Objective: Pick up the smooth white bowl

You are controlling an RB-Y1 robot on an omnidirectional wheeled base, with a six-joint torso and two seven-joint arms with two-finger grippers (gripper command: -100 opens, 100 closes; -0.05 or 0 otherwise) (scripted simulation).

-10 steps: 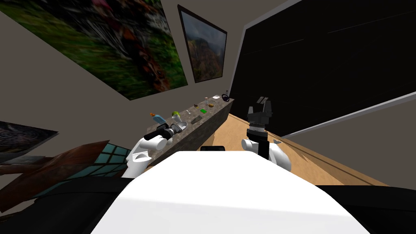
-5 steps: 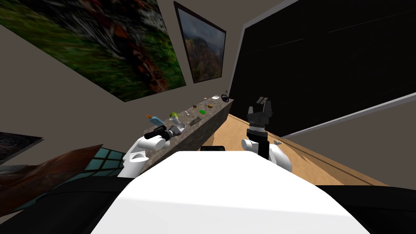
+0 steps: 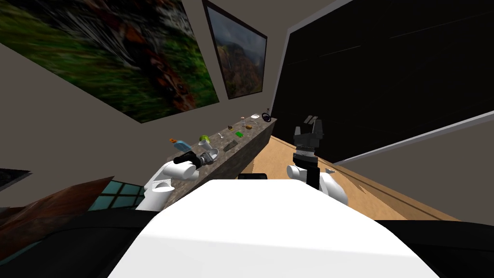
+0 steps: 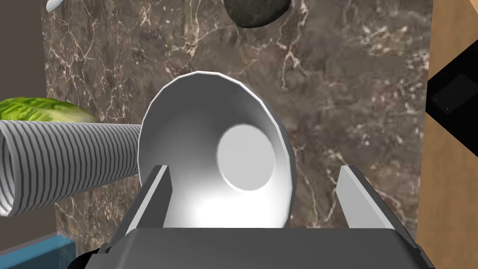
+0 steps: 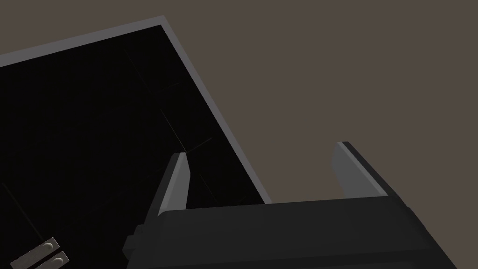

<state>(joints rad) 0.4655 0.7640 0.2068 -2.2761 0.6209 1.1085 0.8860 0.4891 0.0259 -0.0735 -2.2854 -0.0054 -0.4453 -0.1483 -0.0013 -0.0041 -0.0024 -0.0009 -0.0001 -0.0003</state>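
Note:
A smooth white bowl (image 4: 219, 159) lies tipped on a brown marble counter (image 4: 364, 93), its hollow facing my left hand. My left gripper (image 4: 254, 196) is open around the bowl: one finger (image 4: 156, 191) overlaps the rim, and the other finger (image 4: 354, 196) stands apart from the bowl's far side. In the head view the left gripper (image 3: 208, 156) reaches over the counter's near end at the bowl (image 3: 213, 153). My right gripper (image 3: 311, 126) is raised beside the chest, open with nothing in it; its wrist view shows the same gripper (image 5: 261, 173).
A ribbed grey tube (image 4: 60, 159) and a green lettuce leaf (image 4: 42, 109) lie right beside the bowl. A dark rounded object (image 4: 256, 11) sits beyond it. Several small items (image 3: 240, 134) line the counter (image 3: 251, 142). Wooden floor (image 3: 280, 159) runs alongside.
The whole head picture has shifted a little, so I have moved slightly along the counter. My left arm stays at the bowl; the right arm has not moved.

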